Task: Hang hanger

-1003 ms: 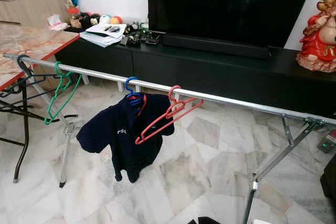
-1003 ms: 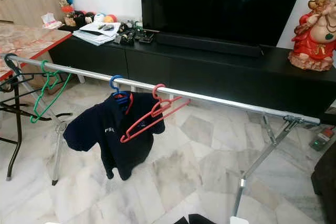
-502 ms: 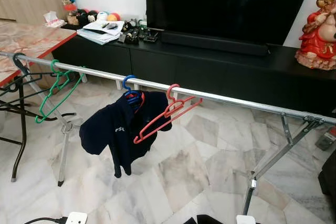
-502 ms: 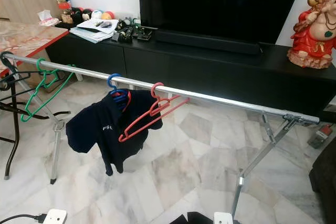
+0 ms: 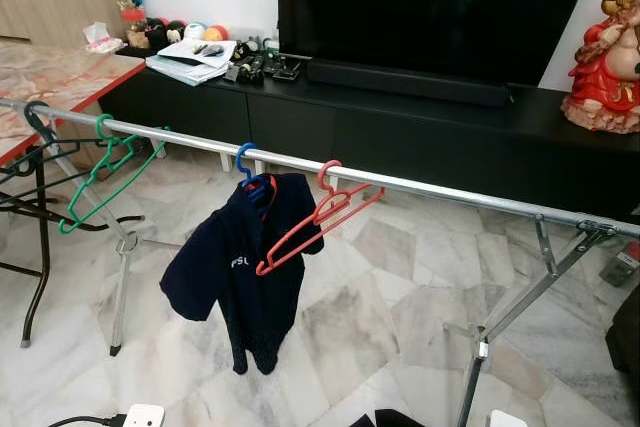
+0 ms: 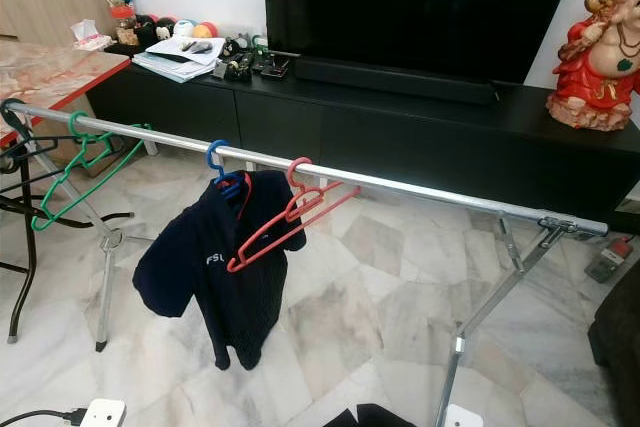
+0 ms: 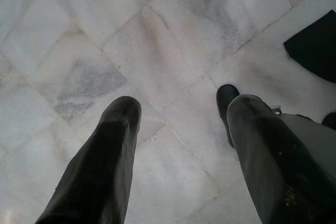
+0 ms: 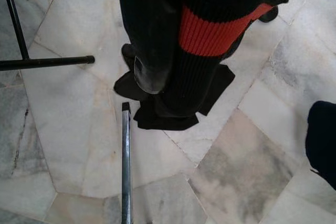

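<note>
A red plastic hanger (image 5: 318, 215) is hooked on the long silver metal rail (image 5: 440, 192), beside a navy shirt (image 5: 245, 267) on a blue hanger (image 5: 247, 162). In the left wrist view, the left gripper (image 7: 178, 124) is spread above marble floor (image 7: 79, 35). In the right wrist view, a black-and-red knitted garment (image 8: 205, 40) is clamped by the right gripper (image 8: 157, 61).

Navy shirt (image 5: 240, 282) on a blue hanger (image 5: 245, 169), red hanger (image 5: 318, 217), green hanger (image 5: 105, 172), silver rail (image 5: 440, 190), grey-veined white marble floor (image 5: 370, 317).

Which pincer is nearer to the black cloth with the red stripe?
Right. The black cloth drapes over the right pincer, touching it. The left pincer hangs open above the marble floor, apart from the cloth.
</note>
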`<state>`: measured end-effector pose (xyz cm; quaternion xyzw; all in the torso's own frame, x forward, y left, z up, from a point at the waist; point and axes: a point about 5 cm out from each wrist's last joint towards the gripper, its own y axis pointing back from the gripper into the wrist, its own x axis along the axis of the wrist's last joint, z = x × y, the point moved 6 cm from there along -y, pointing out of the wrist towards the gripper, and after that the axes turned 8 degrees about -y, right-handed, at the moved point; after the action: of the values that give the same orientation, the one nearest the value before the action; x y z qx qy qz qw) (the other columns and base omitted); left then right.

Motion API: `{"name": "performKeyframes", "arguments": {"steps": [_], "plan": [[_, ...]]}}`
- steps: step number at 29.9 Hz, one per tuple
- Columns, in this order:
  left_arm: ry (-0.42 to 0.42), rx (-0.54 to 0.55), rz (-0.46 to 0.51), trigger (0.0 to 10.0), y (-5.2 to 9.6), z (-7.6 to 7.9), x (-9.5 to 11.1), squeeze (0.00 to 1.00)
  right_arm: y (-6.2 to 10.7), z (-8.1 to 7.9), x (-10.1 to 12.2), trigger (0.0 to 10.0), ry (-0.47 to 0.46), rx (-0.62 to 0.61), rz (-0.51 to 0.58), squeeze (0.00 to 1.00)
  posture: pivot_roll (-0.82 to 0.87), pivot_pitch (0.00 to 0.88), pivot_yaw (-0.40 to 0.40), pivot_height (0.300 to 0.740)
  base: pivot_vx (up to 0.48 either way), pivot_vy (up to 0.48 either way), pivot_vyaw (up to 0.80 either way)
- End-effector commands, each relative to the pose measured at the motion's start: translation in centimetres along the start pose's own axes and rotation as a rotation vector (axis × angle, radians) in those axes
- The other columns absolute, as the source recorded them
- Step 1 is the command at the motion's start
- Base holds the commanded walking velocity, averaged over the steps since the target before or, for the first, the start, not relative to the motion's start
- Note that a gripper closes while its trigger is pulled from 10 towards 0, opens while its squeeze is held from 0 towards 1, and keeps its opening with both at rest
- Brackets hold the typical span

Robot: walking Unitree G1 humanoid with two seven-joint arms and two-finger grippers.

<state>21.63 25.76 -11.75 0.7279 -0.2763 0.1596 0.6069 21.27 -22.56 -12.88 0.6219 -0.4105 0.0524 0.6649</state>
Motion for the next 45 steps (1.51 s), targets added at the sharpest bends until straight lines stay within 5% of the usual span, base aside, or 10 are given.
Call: {"name": "performKeyframes", "arguments": {"steps": [1, 24, 45], "plan": [[0.020, -0.005, -0.023, 10.0, 0.08, 0.12, -0.69, 0.00, -0.07, -0.10, 0.36, 10.0, -0.017, -0.001, 0.006, 0.00, -0.01, 0.026, -0.008, 0.740, 0.000, 0.000, 0.00], [0.037, -0.012, -0.026, 10.0, 0.13, 0.08, -0.88, 0.00, 0.03, -0.98, -0.29, 10.0, 0.008, 0.031, -0.007, 0.00, -0.01, 0.021, -0.002, 0.740, 0.000, 0.095, 0.00], [0.041, -0.013, -0.024, 10.0, 0.12, 0.06, -0.82, 0.00, -0.01, -0.92, -0.08, 10.0, -0.002, 0.022, 0.000, 0.00, -0.01, 0.025, -0.001, 0.740, 0.000, 0.428, 0.00]]}}
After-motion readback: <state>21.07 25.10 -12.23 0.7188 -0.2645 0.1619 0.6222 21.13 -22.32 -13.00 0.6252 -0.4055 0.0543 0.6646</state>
